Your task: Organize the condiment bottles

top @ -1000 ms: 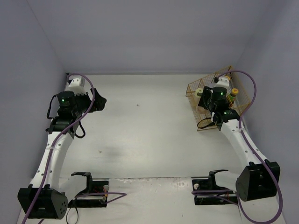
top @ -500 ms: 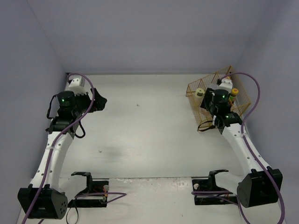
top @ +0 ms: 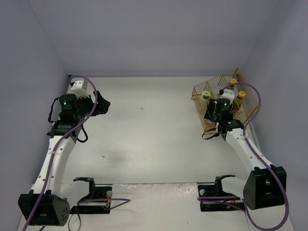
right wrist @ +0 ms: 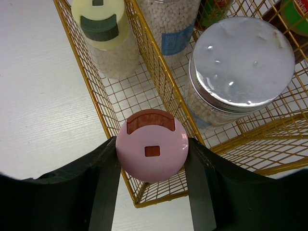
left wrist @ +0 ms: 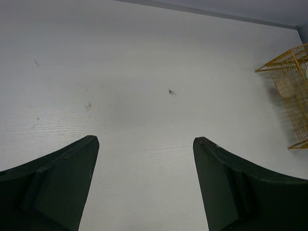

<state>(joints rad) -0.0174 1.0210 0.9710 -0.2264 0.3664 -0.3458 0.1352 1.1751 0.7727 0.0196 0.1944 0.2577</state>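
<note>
The right gripper (right wrist: 151, 143) is clenched on the pink-lidded jar (right wrist: 151, 153). Its two dark fingers (right wrist: 108, 183) press the lid from either side, so the jar sits squarely between them, seen cap-on from above. The jar is in the near end of the narrow left compartment of the gold wire basket (right wrist: 111, 132); whether its base touches the mesh cannot be told. Ahead of the pincer in the same compartment stands the pale yellow-green-lidded jar (right wrist: 101, 29). Ahead and to its right, across the divider, are a silver-lidded jar (right wrist: 240, 62) and a blue-labelled jar (right wrist: 174, 24). The left gripper (left wrist: 145, 140) is spread wide and holds nothing, with only bare table (left wrist: 144, 72) between its fingers.
</note>
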